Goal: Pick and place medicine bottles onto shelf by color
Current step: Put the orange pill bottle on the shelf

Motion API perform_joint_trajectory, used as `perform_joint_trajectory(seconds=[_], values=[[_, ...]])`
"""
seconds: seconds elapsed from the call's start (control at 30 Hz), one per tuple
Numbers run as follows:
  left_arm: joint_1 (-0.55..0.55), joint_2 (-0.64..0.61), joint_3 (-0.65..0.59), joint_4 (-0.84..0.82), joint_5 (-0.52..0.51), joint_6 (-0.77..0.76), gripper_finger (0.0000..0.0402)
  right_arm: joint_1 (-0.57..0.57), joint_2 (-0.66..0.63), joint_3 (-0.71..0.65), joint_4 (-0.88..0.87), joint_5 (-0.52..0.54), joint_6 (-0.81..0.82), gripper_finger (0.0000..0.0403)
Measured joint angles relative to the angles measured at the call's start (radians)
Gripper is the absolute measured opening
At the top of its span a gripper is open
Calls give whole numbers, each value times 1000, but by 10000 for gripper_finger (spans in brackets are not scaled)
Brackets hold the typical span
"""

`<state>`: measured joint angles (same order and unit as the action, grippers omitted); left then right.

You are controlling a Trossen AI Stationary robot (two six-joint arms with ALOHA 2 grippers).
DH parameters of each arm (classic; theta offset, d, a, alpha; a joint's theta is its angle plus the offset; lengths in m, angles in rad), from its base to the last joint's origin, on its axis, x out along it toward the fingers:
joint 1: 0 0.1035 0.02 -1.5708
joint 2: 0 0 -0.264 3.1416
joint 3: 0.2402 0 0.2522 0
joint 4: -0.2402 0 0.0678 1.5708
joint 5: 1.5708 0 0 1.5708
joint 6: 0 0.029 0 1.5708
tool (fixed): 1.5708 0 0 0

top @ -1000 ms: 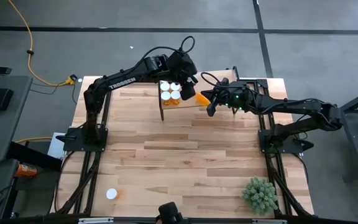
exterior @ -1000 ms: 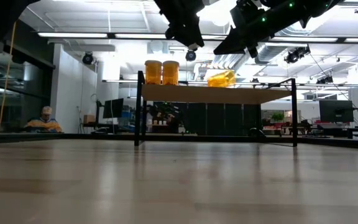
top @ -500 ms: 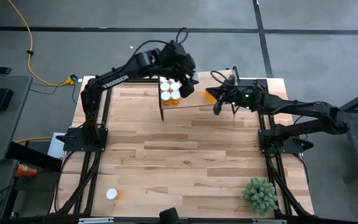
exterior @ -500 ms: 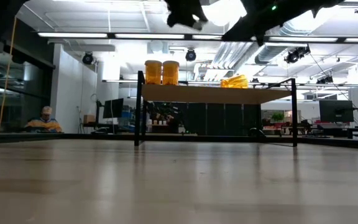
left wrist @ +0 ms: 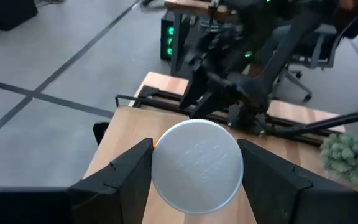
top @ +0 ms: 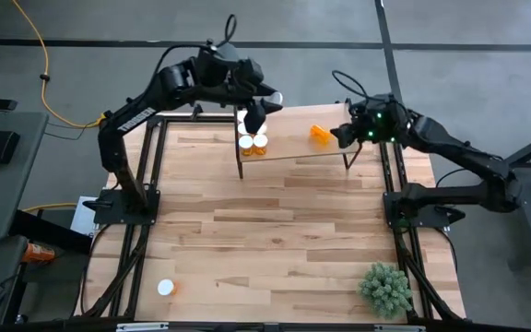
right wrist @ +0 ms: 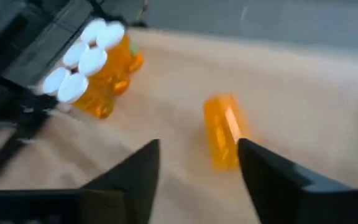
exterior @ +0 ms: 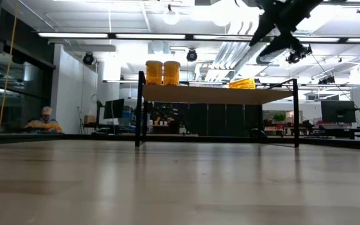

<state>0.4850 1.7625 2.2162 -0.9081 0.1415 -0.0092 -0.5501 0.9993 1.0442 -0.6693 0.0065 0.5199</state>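
My left pincer [top: 255, 112] pinches a loose white bottle [left wrist: 196, 167] cap above the shelf's [top: 289, 148] left end, over the upright bottles [top: 253, 142] clustered there. My right pincer [top: 340, 135] hangs spread at the shelf's right end, near an uncapped amber bottle [top: 320, 135] lying on its side.

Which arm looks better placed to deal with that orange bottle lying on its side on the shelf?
Right, probably. Its tool is open just beside the tipped bottle on the shelf, with the bottle ahead in its wrist view. The left tool is busy, gripping a white cap.
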Motion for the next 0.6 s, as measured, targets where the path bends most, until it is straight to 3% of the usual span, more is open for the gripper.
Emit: perform_joint_trajectory(seconds=[0.07,0.2,0.3,0.43,0.6], values=[[0,-12,0,0,0,-6,207,-27,3,1,-40,-77,75,242],[0,-16,0,0,0,1,207,-27,-6,-60,-53,-86,234,285],[0,-16,0,0,-2,5,207,-10,-7,-137,42,-79,342,290],[2,-16,0,0,-3,37,207,-3,-4,-216,320,-65,437,291],[2,-16,0,0,-3,39,207,7,32,-248,308,-36,500,291]])
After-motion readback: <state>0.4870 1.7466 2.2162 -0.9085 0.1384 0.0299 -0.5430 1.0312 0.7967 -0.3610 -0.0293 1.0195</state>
